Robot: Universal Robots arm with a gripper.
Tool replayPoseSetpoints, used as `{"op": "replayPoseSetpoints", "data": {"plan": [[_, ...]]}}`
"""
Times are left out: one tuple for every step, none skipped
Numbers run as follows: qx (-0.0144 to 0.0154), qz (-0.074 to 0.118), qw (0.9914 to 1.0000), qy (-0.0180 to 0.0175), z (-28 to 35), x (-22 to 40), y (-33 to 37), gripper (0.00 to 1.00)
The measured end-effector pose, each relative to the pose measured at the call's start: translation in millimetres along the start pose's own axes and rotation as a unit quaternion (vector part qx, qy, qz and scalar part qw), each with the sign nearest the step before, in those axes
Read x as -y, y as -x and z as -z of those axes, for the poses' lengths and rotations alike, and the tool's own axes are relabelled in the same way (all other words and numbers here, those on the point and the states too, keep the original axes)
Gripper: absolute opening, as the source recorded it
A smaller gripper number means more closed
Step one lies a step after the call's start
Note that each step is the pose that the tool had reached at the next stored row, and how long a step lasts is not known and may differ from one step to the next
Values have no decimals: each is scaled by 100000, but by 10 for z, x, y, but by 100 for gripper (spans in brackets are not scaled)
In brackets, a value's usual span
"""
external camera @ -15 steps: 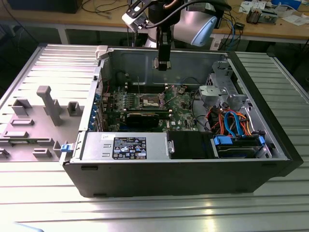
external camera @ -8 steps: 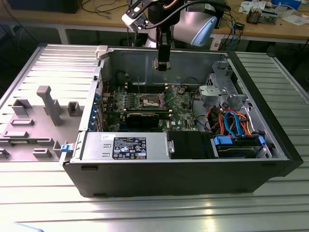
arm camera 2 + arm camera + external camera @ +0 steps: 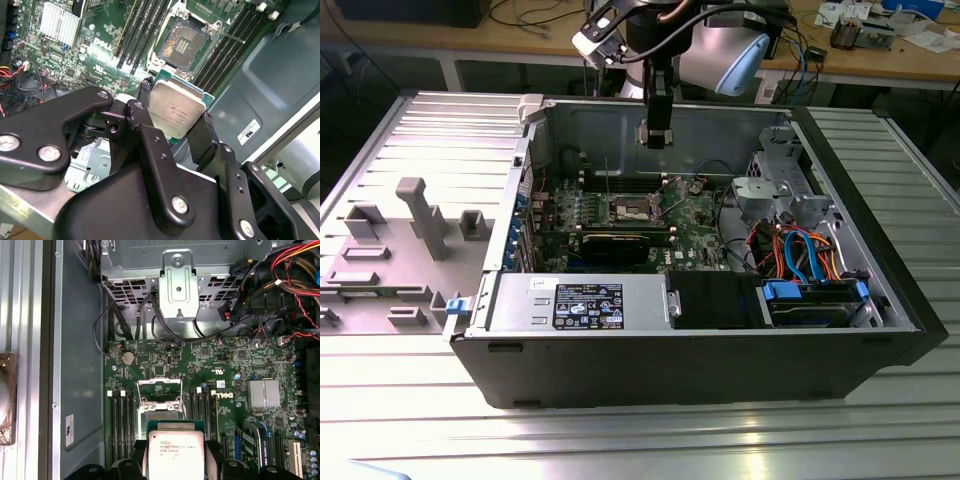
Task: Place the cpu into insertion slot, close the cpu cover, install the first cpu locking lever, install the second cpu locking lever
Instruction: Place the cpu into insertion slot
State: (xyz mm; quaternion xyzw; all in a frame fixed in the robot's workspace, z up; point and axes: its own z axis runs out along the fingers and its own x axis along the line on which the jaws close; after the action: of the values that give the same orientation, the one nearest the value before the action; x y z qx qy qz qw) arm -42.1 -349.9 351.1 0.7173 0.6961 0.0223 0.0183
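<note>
My gripper (image 3: pixel 175 114) is shut on the cpu (image 3: pixel 176 110), a flat silver-topped chip with a green edge pinched between the two black fingers (image 3: pixel 142 102). In the first wrist view the cpu (image 3: pixel 174 452) hangs just short of the insertion slot (image 3: pixel 159 409), whose dark centre shows bare in the second wrist view (image 3: pixel 182 45). The cpu cover (image 3: pixel 160 382) stands flipped up on the slot's far side. A thin lever rod (image 3: pixel 226 34) lies out over the memory slots. In the exterior view the gripper (image 3: pixel 656 140) hovers above the slot (image 3: pixel 633 207) inside the open case.
Long black memory slots (image 3: pixel 120 420) flank the socket on both sides. A finned heatsink (image 3: pixel 265 392), a metal drive bracket (image 3: pixel 177 285) and red and orange cables (image 3: pixel 295 270) crowd the case. A grey moulded tray (image 3: pixel 410 230) lies at the exterior view's left.
</note>
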Motion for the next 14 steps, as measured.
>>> {"op": "replayPoseSetpoints", "data": {"plan": [[-1, 5, 100000, -51, -7, 0, 0, 54], [-10, 8, 100000, -86, -11, 0, 0, 54], [-17, 4, 100000, -131, -15, 0, 0, 54], [-38, 4, 100000, -151, -19, 0, 0, 54], [-74, 5, 100000, -167, -20, 1, 0, 54], [-107, 1, 100000, -168, -24, 1, 0, 54], [-123, 0, 100000, -176, -28, 1, 0, 54], [-129, 2, 100000, -185, -33, 1, 0, 54], [-127, 3, 100000, -195, -38, 1, 0, 54], [-135, 15, 100000, -196, -47, 2, 0, 54], [-137, 28, 100000, -195, -52, 2, 0, 54], [-131, 46, 100000, -198, -59, 3, 0, 54], [-130, 58, 100000, -203, -63, 3, 0, 54], [-132, 69, 100000, -205, -68, 3, 0, 54]]}}
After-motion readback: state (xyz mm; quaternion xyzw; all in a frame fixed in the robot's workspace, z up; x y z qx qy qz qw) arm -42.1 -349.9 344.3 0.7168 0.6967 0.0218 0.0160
